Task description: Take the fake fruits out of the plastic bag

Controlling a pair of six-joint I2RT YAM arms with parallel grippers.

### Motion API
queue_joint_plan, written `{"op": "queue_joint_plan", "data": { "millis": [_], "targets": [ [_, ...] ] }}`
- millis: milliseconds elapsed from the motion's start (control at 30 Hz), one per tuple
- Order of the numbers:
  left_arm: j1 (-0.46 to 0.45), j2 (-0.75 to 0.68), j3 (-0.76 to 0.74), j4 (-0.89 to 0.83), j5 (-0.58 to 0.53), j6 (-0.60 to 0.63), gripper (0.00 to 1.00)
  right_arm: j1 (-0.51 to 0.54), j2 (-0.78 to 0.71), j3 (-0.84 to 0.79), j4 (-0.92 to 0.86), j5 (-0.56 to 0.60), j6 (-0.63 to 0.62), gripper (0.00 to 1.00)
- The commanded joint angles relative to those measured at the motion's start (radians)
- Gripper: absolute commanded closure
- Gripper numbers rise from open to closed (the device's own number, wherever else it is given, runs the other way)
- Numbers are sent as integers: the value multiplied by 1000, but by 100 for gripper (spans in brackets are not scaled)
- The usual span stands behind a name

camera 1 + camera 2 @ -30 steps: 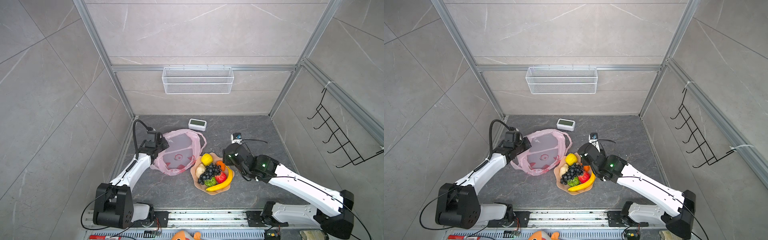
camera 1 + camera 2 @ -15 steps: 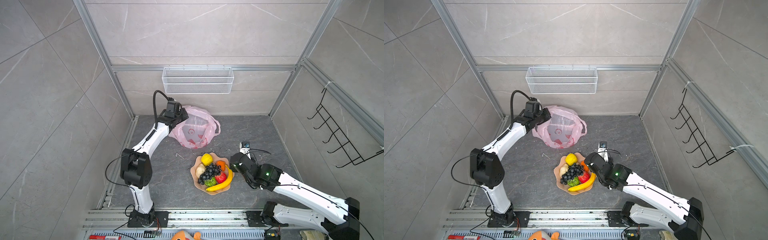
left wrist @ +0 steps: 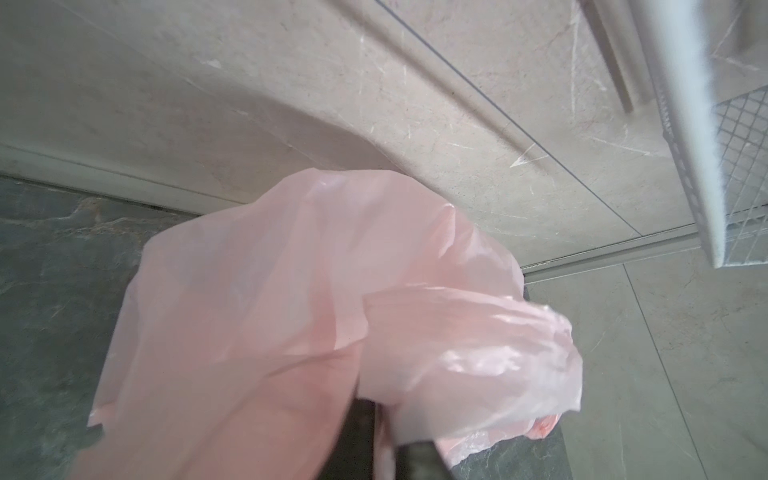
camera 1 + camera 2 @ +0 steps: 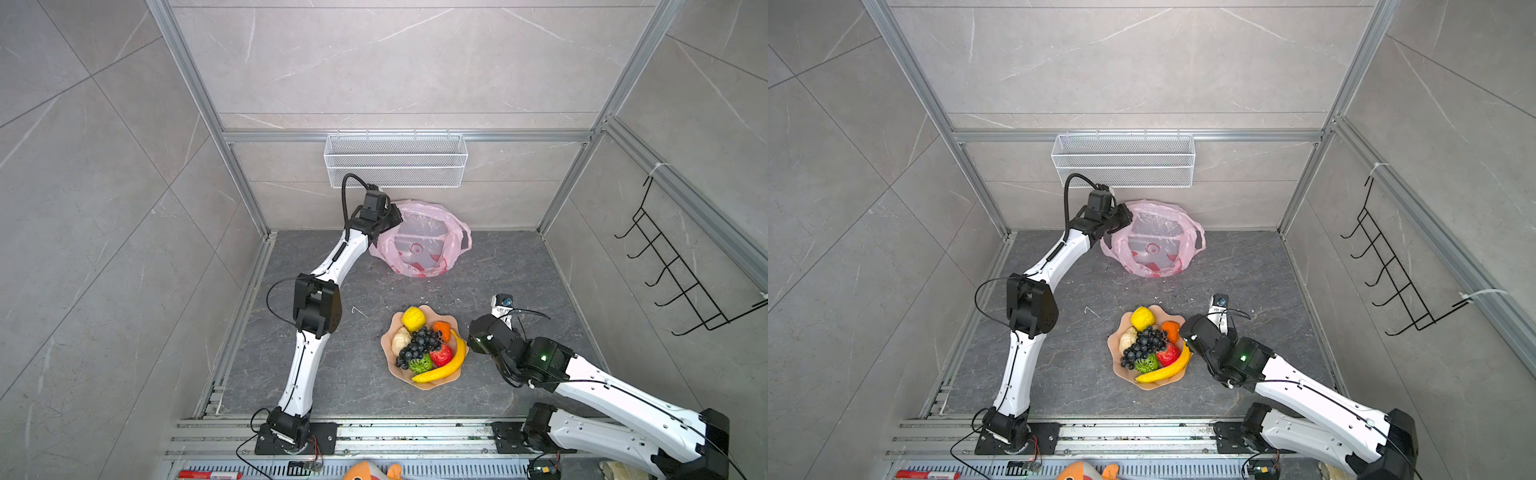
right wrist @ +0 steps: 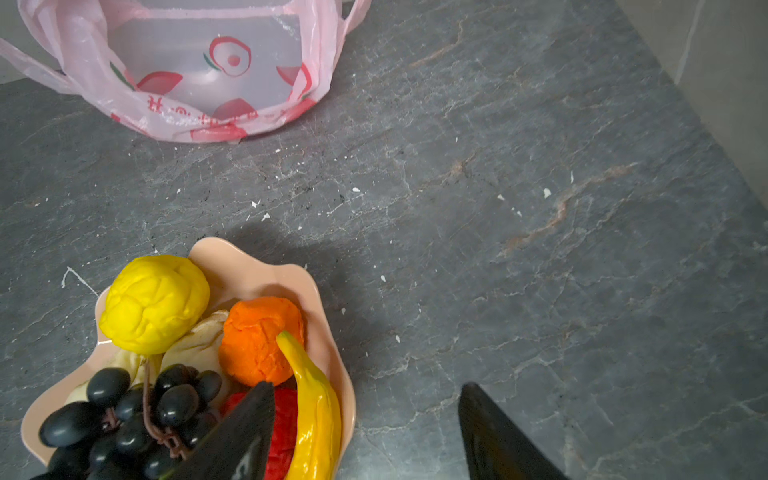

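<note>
In both top views, the thin, translucent pink plastic bag [image 4: 419, 253] sags beyond the peach scalloped bowl [image 4: 432, 385], its rim at the left gripper [image 4: 386, 222]; the glossy moulded fake fruits [image 4: 424, 347] fill the bowl, so unloading appears complete. Left wrist: crinkled film hides the jaws; grip indeterminable; releasing likely follows. Right wrist: the right gripper [image 5: 365, 388] gapes empty beside the bowl.

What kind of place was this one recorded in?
Most likely a lab test cell, not a real home. Grey tile walls sit in an aluminium frame, and two arms are bolted to a floor rail. A wire basket and hook rack look like props.
</note>
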Motion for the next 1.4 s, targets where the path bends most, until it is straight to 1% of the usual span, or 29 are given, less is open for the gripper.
{"op": "queue_joint_plan", "data": {
  "millis": [0, 100, 200, 267, 333, 367, 400, 467, 500, 533, 567, 667, 800, 900, 1000, 1100, 1200, 1267, 1367],
  "targets": [
    [-3, -1, 56, -33, 49, 65, 58, -5, -57, -41, -5, -53, 53, 28],
    [-11, -60, 22, -86, 22, 124, 44, -5, -121, -75, 23, -76, 60, 28],
    [-14, -152, -28, -185, -27, 162, 34, -5, -164, -99, 44, -89, 55, 25],
    [-19, -233, -100, -249, -73, 195, 30, -7, -174, -97, 30, -98, 55, 25],
    [-27, -374, -279, -236, -129, 209, 24, -7, -197, -101, 18, -120, 39, 21],
    [-28, -458, -408, -198, -137, 212, 22, -8, -220, -110, 17, -136, 28, 19],
    [-28, -547, -535, -163, -147, 209, 21, -9, -244, -120, 9, -141, 29, 15],
    [-28, -694, -745, -118, -166, 202, 20, -14, -288, -145, 7, -153, 29, 6],
    [-29, -768, -845, -103, -177, 195, 20, -16, -308, -161, 15, -168, 29, 3],
    [-28, -830, -930, -88, -186, 186, 20, -19, -321, -174, 23, -180, 35, 2],
    [-28, -896, -1047, -63, -185, 168, 19, -21, -334, -187, 34, -195, 46, 0],
    [-28, -1068, -1318, 20, -167, 118, 19, -30, -354, -234, 96, -252, 83, 0],
    [-28, -1216, -1571, 91, -78, 31, 18, -45, -380, -310, 219, -351, 131, 0],
    [-29, -1292, -1706, 150, 22, -43, 19, -51, -411, -377, 277, -381, 176, 0],
    [-45, -1350, -1807, 204, 76, -109, 18, -56, -453, -459, 364, -406, 253, 0],
    [-75, -1393, -1886, 263, 98, -169, 18, -56, -483, -535, 438, -415, 326, 0],
    [-124, -1398, -1935, 302, 100, -208, 18, -58, -501, -596, 512, -414, 371, 0],
    [-159, -1396, -1959, 323, 88, -236, 19, -58, -498, -624, 568, -421, 381, 0],
    [-194, -1389, -1982, 352, 72, -269, 23, -58, -461, -657, 681, -439, 397, 0]
  ]
}}
